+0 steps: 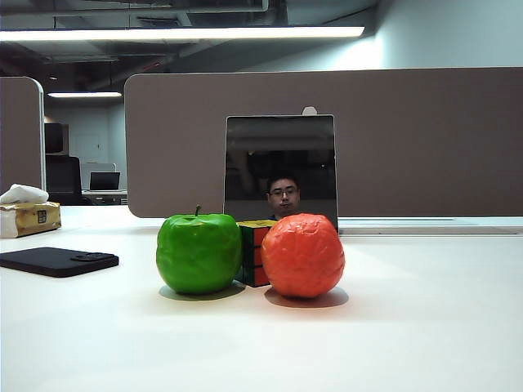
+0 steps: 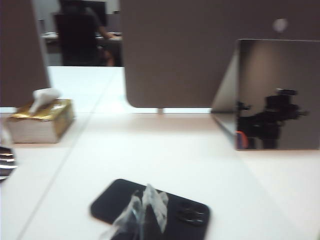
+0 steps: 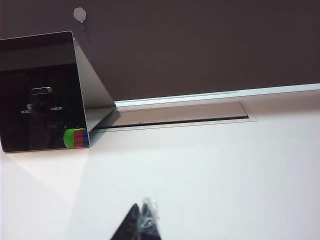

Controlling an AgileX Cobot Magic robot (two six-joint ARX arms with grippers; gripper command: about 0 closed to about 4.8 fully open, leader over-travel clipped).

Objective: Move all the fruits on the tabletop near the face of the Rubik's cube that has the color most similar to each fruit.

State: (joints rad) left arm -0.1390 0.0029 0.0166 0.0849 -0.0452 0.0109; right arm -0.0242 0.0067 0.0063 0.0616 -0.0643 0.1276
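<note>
Two fruits flanked the Rubik's cube [image 1: 256,251] | our left pincer [image 2: 145,212] and right pincer [image 3: 142,225] looked clenched, empty, far off | risk: nudging the green apple [image 1: 198,253] displaces the cube

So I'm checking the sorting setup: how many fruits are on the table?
2. The green apple sits left of the Rubik's cube, the orange-red fruit right of it, both close against it. None shows elsewhere, though something could hide behind them.
</note>
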